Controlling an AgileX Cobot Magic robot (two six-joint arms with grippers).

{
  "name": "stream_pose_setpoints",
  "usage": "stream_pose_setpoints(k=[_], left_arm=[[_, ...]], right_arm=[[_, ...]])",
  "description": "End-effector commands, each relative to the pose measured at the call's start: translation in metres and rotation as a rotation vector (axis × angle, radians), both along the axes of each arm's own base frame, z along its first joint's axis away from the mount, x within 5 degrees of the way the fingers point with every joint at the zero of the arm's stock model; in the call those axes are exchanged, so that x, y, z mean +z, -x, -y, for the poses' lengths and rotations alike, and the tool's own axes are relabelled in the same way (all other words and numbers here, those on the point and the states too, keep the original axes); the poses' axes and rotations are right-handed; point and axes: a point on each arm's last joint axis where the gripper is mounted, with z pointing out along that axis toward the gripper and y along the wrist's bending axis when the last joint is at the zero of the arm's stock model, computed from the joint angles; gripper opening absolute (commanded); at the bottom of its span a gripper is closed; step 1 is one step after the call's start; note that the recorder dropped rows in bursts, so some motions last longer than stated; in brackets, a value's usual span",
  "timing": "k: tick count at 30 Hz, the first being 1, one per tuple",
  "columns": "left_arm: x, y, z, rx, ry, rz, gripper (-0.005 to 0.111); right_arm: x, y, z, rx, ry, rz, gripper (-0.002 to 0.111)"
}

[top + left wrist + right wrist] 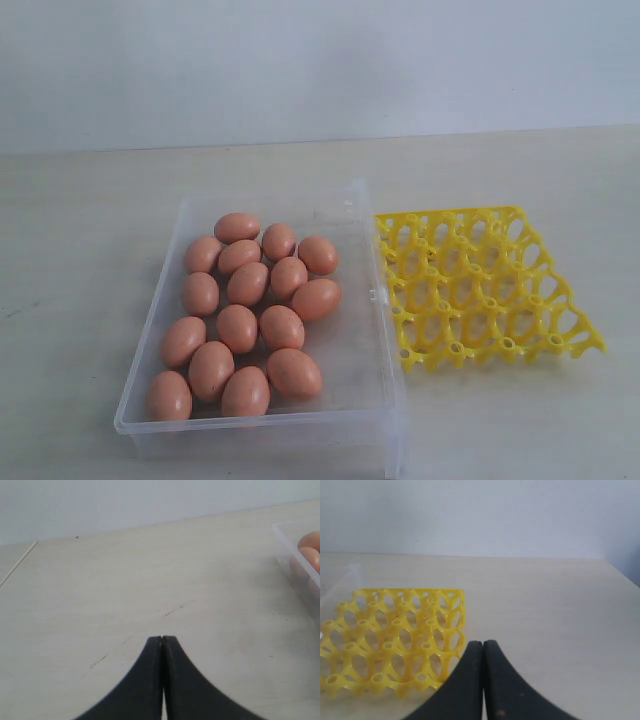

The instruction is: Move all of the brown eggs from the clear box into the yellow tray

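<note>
Counted in the exterior view: sixteen brown eggs (282, 327), all inside one clear box (260, 423), with one yellow tray (456, 349) just beside it. Ahead of the left pincer (162, 639), off to one side, only a box corner and a few eggs, cut off. Just ahead of the right pincer (483, 643), the tray, partly hidden behind it. Both pincers pressed shut, gripping nothing, over the worktop (80, 260).
</note>
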Motion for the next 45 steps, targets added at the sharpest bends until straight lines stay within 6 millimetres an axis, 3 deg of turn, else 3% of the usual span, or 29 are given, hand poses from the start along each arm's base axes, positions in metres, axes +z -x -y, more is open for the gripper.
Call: stream_pose_setpoints(k=[1, 37, 41, 45], left_arm=[[0.002, 0.000, 0.000, 0.003, 0.005, 0.016, 0.000], [0.002, 0.000, 0.000, 0.003, 0.005, 0.016, 0.000], [0.002, 0.000, 0.000, 0.003, 0.005, 0.016, 0.000], [0.002, 0.000, 0.000, 0.003, 0.005, 0.016, 0.000]], right_arm=[[0.000, 0.000, 0.000, -0.004, 0.011, 0.012, 0.000], [0.000, 0.000, 0.000, -0.004, 0.011, 0.012, 0.000], [-0.006, 0.001, 0.001, -0.009, 0.012, -0.057, 0.000], [0.017, 0.005, 0.001, -0.014, 0.014, -0.028, 0.000]])
